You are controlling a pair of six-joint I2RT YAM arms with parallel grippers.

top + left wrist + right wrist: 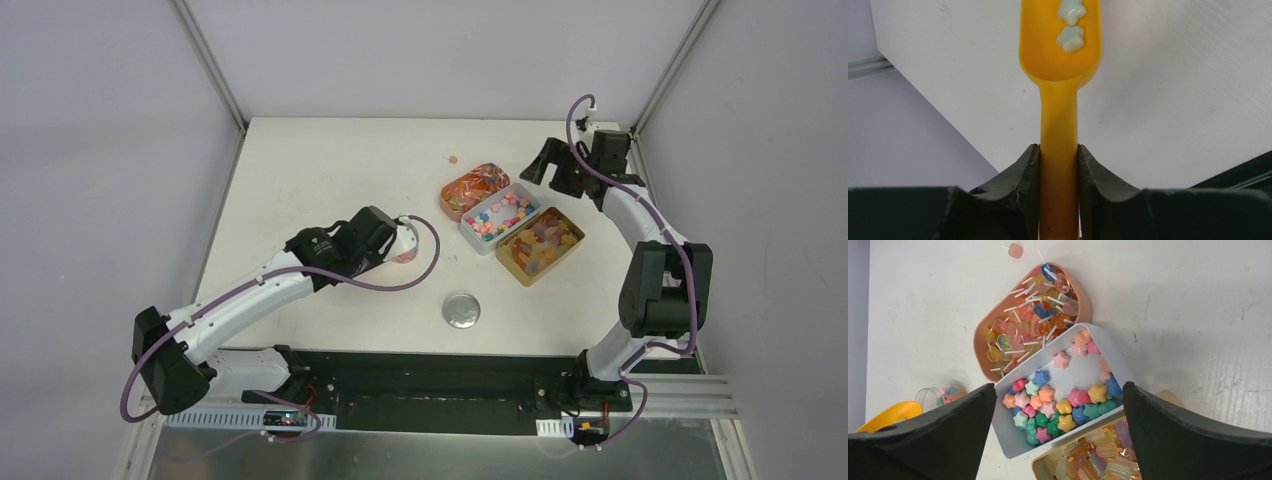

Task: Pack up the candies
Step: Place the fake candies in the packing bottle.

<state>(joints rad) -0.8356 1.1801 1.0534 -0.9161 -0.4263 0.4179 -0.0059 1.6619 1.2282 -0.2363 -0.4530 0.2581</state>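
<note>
Colourful candies (1066, 406) in three tins (1078, 375)

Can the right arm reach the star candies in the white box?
Probably yes. The right gripper is open and hovers close above the white box, and nothing lies between it and the star candies.

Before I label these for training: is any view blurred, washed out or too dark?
Top external: even light, candies too small to separate. Left wrist: two pale star candies on the orange plastic scoop look washed out. Right wrist: coloured star candies in the white rectangular tin crisp; claw fingers dark, featureless.
</note>
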